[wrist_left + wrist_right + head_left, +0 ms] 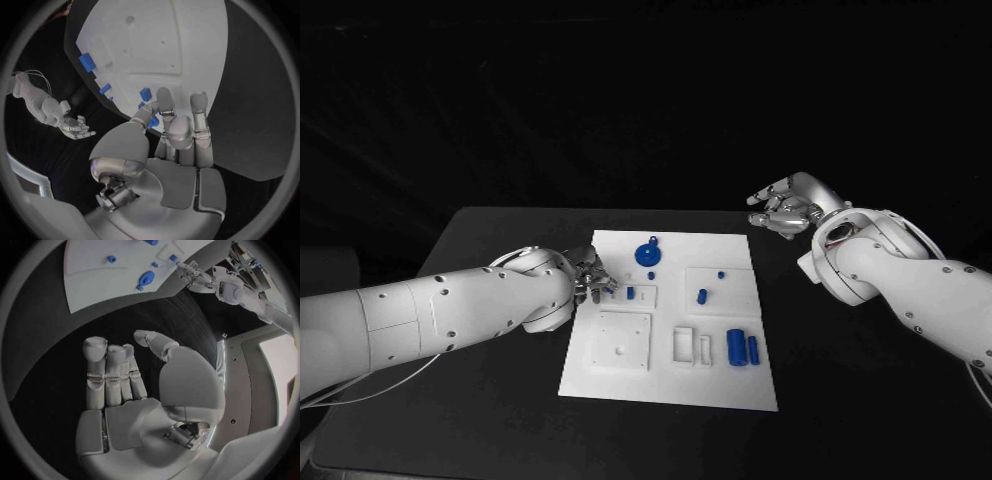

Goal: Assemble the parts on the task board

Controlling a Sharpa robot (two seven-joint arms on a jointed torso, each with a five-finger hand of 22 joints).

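Note:
The white task board (668, 372) lies in the middle of the black table. On it are a round blue part with a stem (649, 253), small blue blocks (702, 295) and two blue cylinders (743, 347). My left hand (586, 275) is over the board's left edge. Its thumb and a finger pinch a small blue part (152, 121) just above the board (169, 45), beside another blue block (145, 93). My right hand (790, 210) hovers over the table beyond the board's far right corner, with its fingers (106, 370) apart and nothing in them.
White recessed fixtures (623, 340) take up the board's near half, next to the cylinders. Bare black table (848, 380) surrounds the board on all sides. The round blue part (145, 278) and the board (94, 280) also show in the right wrist view.

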